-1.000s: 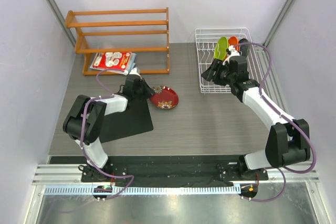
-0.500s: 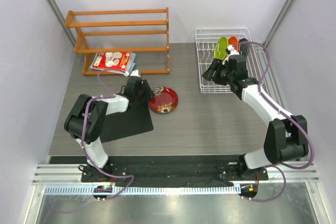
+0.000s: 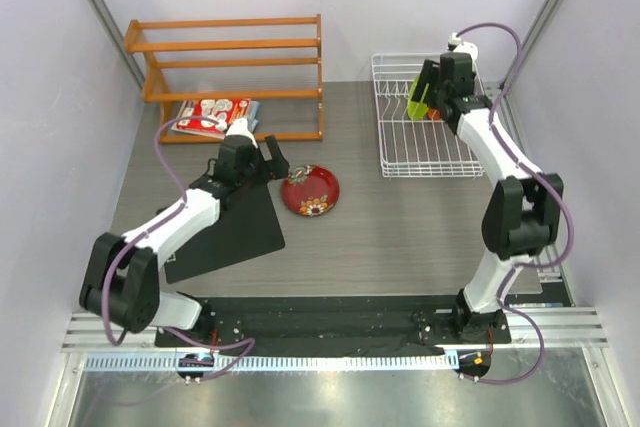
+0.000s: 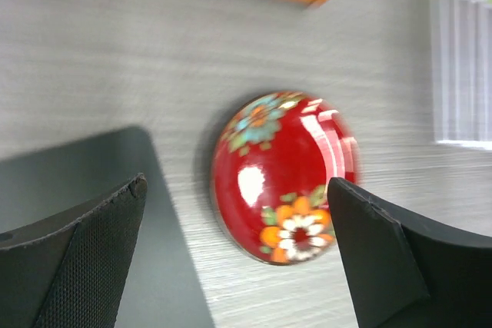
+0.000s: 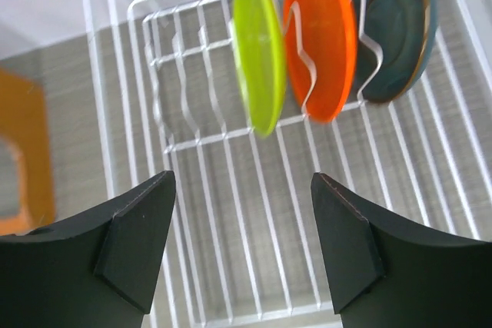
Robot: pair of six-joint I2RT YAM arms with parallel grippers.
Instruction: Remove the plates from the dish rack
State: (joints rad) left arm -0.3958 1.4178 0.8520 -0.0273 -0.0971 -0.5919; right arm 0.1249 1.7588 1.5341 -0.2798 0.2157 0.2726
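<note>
On the grey table (image 3: pixel 400 217), the dark red flowered round plate (image 4: pixel 280 178) lies free — left gripper (image 3: pixel 273 161), right gripper (image 5: pixel 243 182) both gaping, empty.

White-and-black left arm (image 3: pixel 185 215), matching right arm (image 3: pixel 492 144), looping purple cables (image 3: pixel 157 147), black wedge-shaped tool fingers (image 4: pixel 84 259), mesh-textured pad

The dark red plate (image 4: pixel 280 178) lies on the grey surface (image 4: pixel 115 59). The left end effector (image 4: pixel 237 186) stands wide open, clear of it.
</note>
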